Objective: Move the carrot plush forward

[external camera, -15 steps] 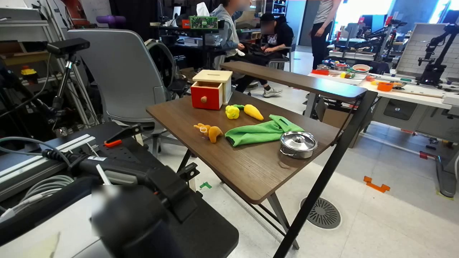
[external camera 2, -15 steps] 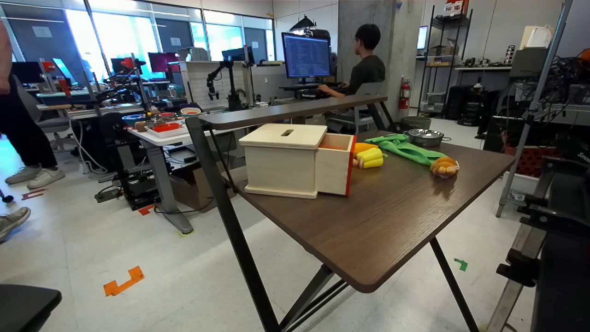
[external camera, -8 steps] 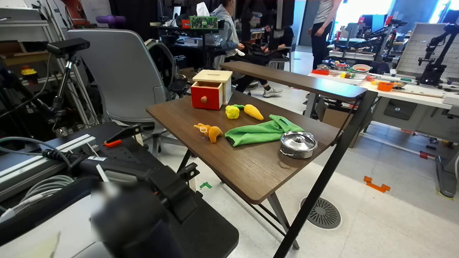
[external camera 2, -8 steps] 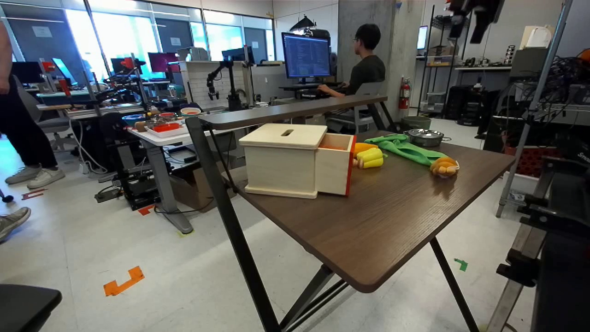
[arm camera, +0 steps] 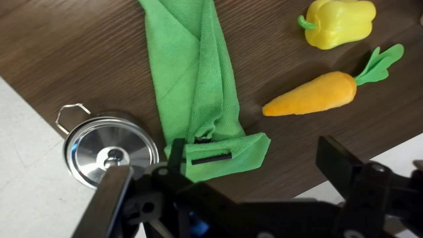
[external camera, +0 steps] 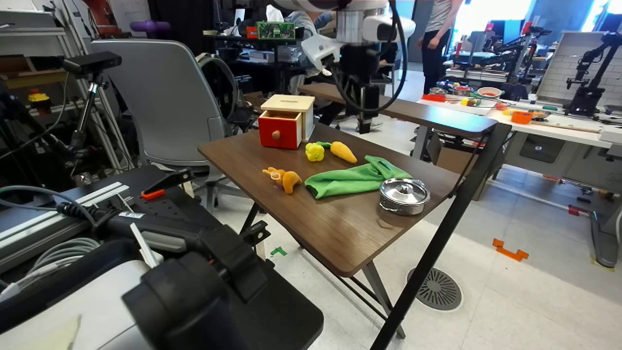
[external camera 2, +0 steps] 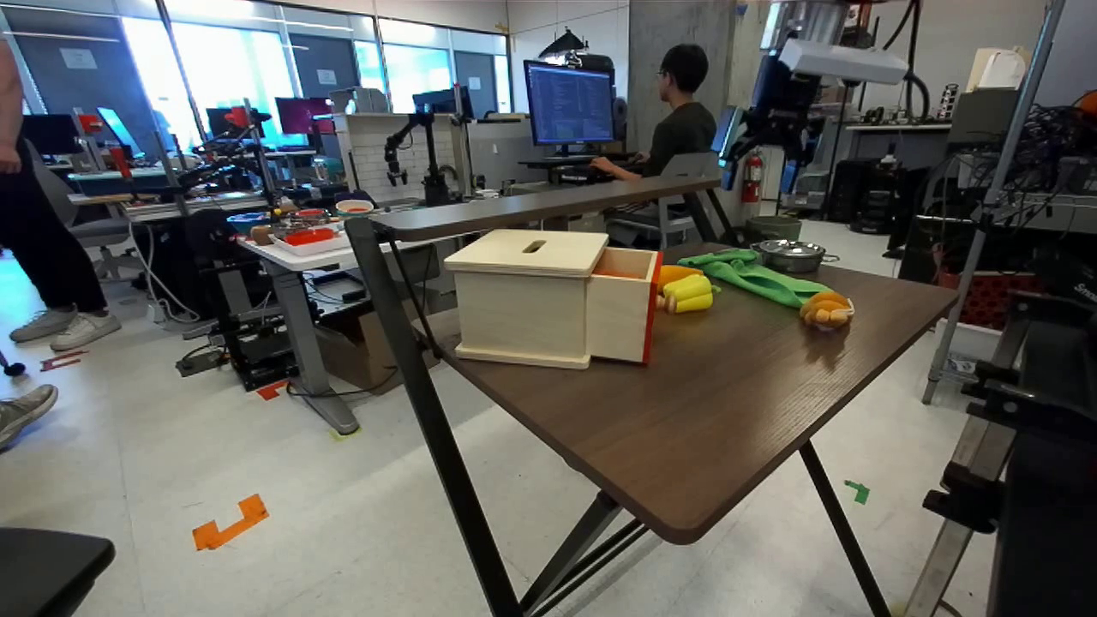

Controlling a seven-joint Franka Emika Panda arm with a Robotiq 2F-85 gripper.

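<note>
Wrist view: the claw (arm camera: pixel 252 153) stands with its two fingers (arm camera: pixel 337 165) wide apart; brown table (arm camera: pixel 82 49) and part of the green cloth (arm camera: pixel 195 76) show through the gap, farther down. The carrot (arm camera: pixel 312 96), a yellow-orange soft toy with green leaves (arm camera: pixel 378 67) at its thick end, lies flat on the table, well apart from the claw. Its narrow tip faces the cloth, and a strip of tabletop separates the two. The leaves are located near the yellow pepper (arm camera: pixel 340 24), which lies on its side, apart from the cloth.

In both exterior views, the claw points downward at the end of the white arm (external camera: pixel 388 28), above the level of the tabletop. In an exterior view, the metal pot (external camera: pixel 401 207) stands just beside the cloth, near the table edge, with its lid (external camera: pixel 407 192) on. At the opposite end of the cloth, just beside it, lies the orange toy (external camera: pixel 290 180). In an exterior view, the wooden box (external camera 2: pixel 518 317) stands near the edge of the table with its drawer (external camera 2: pixel 619 310) (red at the front) partly out. From this camera position, the carrot shows only in part, behind the pepper
</note>
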